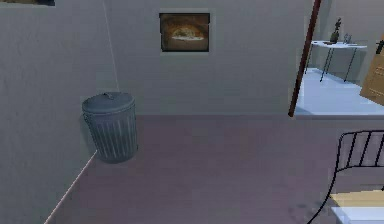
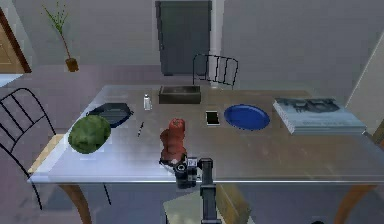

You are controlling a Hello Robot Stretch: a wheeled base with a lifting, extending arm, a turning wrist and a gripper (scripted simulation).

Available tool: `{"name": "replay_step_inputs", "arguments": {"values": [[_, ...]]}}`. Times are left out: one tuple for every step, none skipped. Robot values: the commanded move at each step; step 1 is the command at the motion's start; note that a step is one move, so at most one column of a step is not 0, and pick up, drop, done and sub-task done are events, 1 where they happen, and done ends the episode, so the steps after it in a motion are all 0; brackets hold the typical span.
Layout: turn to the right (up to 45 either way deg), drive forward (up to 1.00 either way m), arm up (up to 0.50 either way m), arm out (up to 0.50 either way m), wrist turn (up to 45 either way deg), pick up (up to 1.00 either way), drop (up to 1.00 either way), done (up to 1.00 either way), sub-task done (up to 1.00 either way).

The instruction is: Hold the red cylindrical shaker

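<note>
Shaker: red shaker, upright on desk, mid-desk, near its front edge.
Jaws: at tip of arm, right by the shaker's base. Touching or not: can't tell. Apart or together: can't tell. Holding anything: can't tell.
Nearby: phone and blue plate to the shaker's right, green leafy lump to its left.
Far edge: dark box, small white bottle.
Forward view: lidded bin by wall, framed picture above.
</note>
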Motion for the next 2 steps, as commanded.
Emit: {"name": "replay_step_inputs", "arguments": {"values": [[0.0, 0.00, 0.10, 0.00, 0.0, 0.00, 0.00, 0.00, 0.00], [0.0, 0.00, 0.00, 0.00, 0.0, 0.00, 0.00, 1.00, 0.00]]}}
